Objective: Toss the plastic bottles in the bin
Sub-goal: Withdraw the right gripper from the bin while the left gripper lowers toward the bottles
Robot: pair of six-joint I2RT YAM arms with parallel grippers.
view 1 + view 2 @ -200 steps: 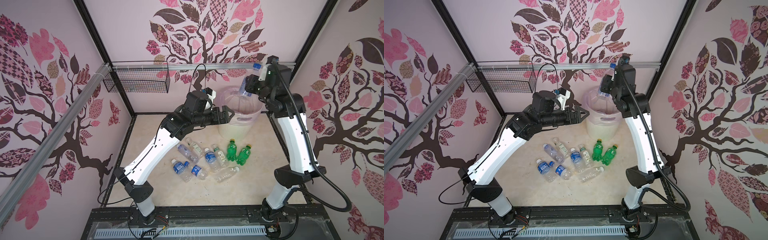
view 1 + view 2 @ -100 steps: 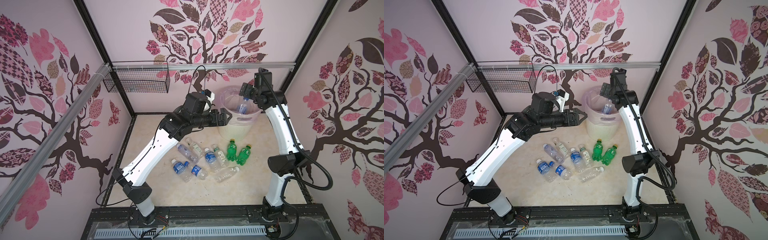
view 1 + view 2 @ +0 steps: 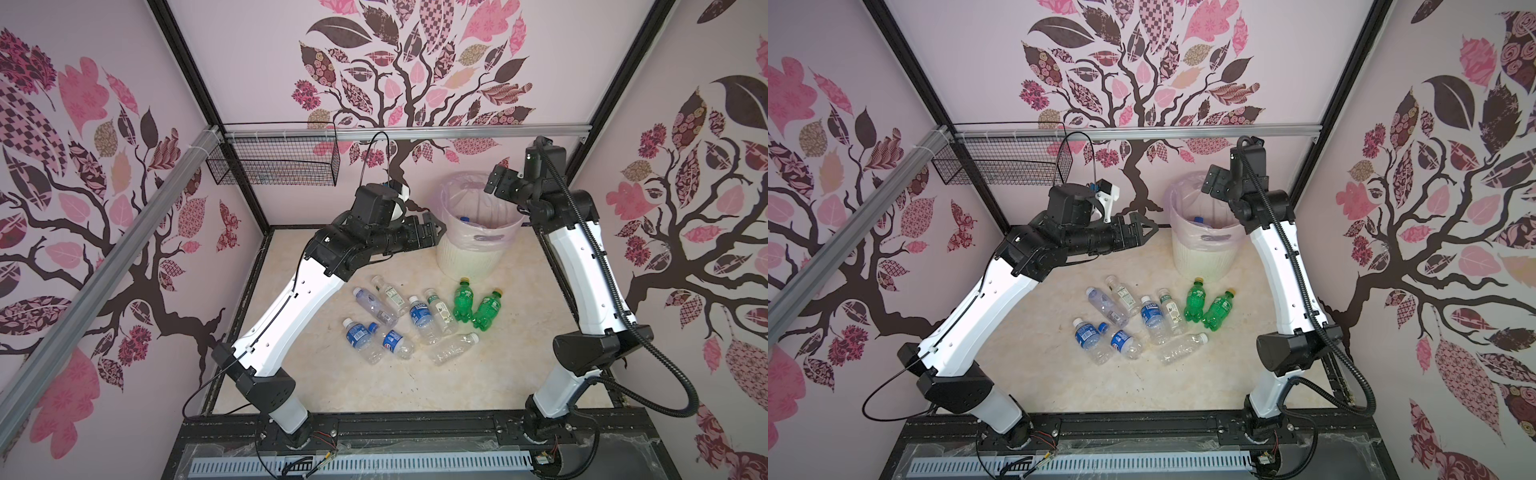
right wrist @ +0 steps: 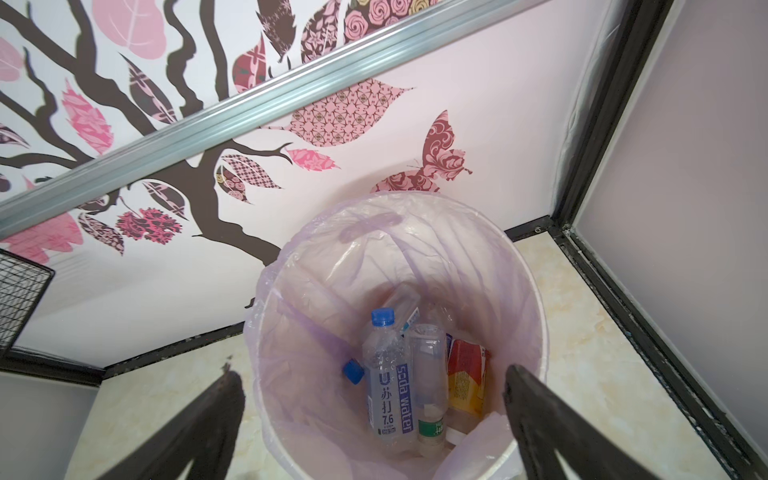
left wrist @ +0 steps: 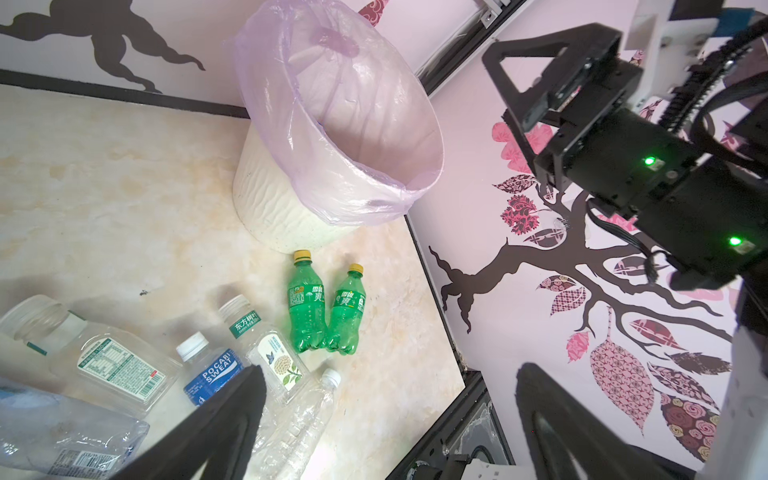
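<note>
The bin point(image 3: 478, 253) point(image 3: 1200, 259) stands at the back right corner, cream-white with a lilac bag. My right gripper point(image 3: 498, 183) point(image 3: 1214, 185) point(image 4: 374, 374) hangs open and empty above its rim. Inside lie plastic bottles, among them a blue-capped soda water bottle point(image 4: 388, 386). Several more bottles lie on the floor in front of the bin: two green ones point(image 3: 463, 301) point(image 3: 1219, 309) point(image 5: 306, 307) and clear ones such as a blue-labelled bottle point(image 3: 419, 318) point(image 5: 212, 372). My left gripper point(image 3: 432, 226) point(image 3: 1144, 228) point(image 5: 390, 372) is open and empty, raised just left of the bin point(image 5: 270, 199).
A black wire mesh basket point(image 3: 274, 166) point(image 3: 1000, 164) hangs on the back wall at the left, under an aluminium rail point(image 4: 249, 108). Walls and black frame posts close in right behind and beside the bin point(image 4: 536, 316). The right arm point(image 5: 623, 166) shows in the left wrist view.
My right gripper held a bottle above the bin, opened, and the bottle dropped into the bin. The right arm then drew back a little. The left gripper shifted slightly away from the bin.
</note>
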